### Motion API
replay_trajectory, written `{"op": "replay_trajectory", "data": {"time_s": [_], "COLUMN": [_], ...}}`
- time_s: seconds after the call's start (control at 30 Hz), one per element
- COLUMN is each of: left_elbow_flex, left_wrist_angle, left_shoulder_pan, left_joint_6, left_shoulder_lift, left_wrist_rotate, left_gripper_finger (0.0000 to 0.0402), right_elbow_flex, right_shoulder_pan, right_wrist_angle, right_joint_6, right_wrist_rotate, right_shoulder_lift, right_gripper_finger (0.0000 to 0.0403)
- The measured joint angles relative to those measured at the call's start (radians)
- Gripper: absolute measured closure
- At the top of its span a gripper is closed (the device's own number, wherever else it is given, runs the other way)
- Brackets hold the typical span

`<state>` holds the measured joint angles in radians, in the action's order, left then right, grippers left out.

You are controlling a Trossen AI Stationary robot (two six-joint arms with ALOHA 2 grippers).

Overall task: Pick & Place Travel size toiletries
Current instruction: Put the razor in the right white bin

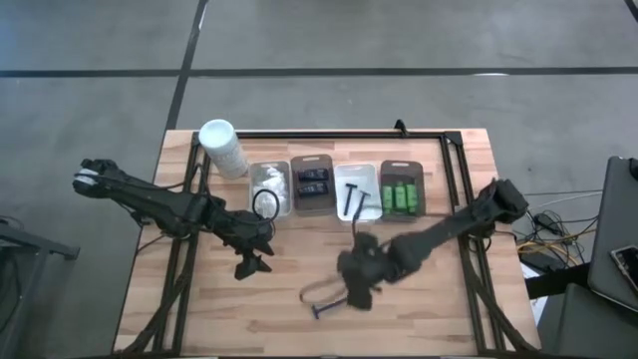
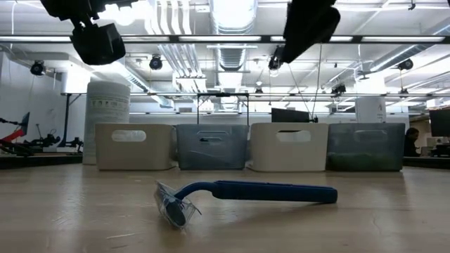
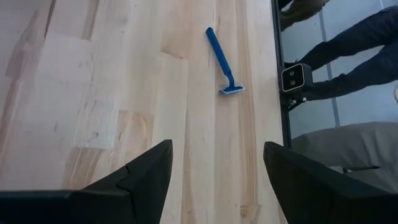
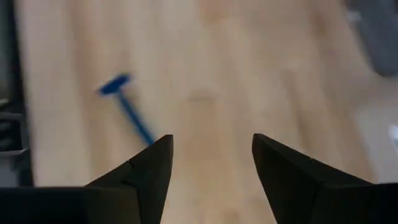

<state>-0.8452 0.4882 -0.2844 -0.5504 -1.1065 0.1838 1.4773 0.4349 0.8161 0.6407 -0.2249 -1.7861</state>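
One dark blue razor (image 1: 320,309) lies flat on the bare wood near the table's near edge; it also shows in the low view (image 2: 260,191), the left wrist view (image 3: 222,59) and the right wrist view (image 4: 129,109). My right gripper (image 1: 357,287) (image 4: 211,142) hovers open above the table, just right of the razor. My left gripper (image 1: 249,263) (image 3: 217,148) hangs open farther to the left. At the far side, four trays hold white packets (image 1: 267,189), black blocks (image 1: 312,183), more razors (image 1: 354,197) and green bottles (image 1: 403,194).
A tall white cylinder (image 1: 221,146) stands at the left end of the tray row (image 2: 281,147). A black frame (image 1: 454,150) runs along the table's far and side edges. Bare wood lies between the trays and the near edge. A person's legs (image 3: 348,43) show beyond the table.
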Motion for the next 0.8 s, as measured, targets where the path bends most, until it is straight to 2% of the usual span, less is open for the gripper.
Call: {"op": "replay_trajectory", "data": {"time_s": [0.1, 0.23, 0.4, 0.63, 0.8], "left_elbow_flex": [0.0, 0.0, 0.0, 0.0, 0.0], "left_wrist_angle": [0.0, 0.0, 0.001, 0.001, 0.001], "left_shoulder_pan": [0.0, 0.0, 0.0, 0.0, 0.0], "left_joint_6": [0.004, 0.005, 0.002, 0.001, 0.001], "left_shoulder_lift": [0.0, 0.0, 0.0, 0.0, 0.0], "left_wrist_rotate": [0.001, 0.001, 0.001, 0.001, 0.002], "left_gripper_finger": [0.0145, 0.0145, 0.0145, 0.0145, 0.0145], "right_elbow_flex": [0.005, 0.063, 0.168, 0.362, 0.442], "right_shoulder_pan": [0.051, 0.072, 0.075, 0.08, 0.084], "right_wrist_angle": [-0.127, -0.172, -0.149, 0.051, 0.06], "right_joint_6": [-0.045, -0.066, -0.083, -0.182, -0.261], "right_wrist_rotate": [0.022, 0.051, 0.074, 0.092, 0.092], "right_shoulder_lift": [-0.051, -0.145, -0.276, -0.439, -0.51], "right_gripper_finger": [0.0192, 0.0188, 0.0166, 0.0129, 0.0114]}}
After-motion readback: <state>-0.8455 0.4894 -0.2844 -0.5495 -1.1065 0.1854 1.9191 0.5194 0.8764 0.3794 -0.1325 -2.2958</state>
